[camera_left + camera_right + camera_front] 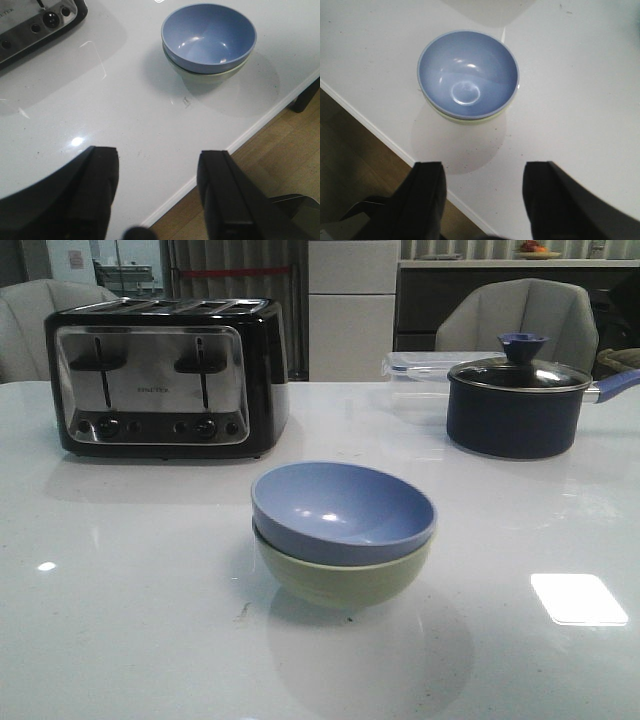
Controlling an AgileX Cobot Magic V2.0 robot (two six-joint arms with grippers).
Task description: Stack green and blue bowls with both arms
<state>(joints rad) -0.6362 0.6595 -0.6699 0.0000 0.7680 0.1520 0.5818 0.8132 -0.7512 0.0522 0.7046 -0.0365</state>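
Note:
The blue bowl [343, 510] sits nested inside the green bowl [340, 580] near the table's front middle. The stack also shows in the left wrist view, blue bowl [209, 36] over green bowl [215, 77], and in the right wrist view, blue bowl [467, 74] with only a thin rim of the green bowl [465, 120] showing. My left gripper [159, 165] is open and empty, above the table's front edge, well away from the bowls. My right gripper [484, 175] is open and empty, above the front edge, apart from the bowls. Neither gripper shows in the front view.
A black and chrome toaster [165, 375] stands at the back left. A dark navy lidded pot [520, 400] stands at the back right, with a clear plastic box [420, 370] behind it. The table's front edge [235, 145] drops to a wooden floor.

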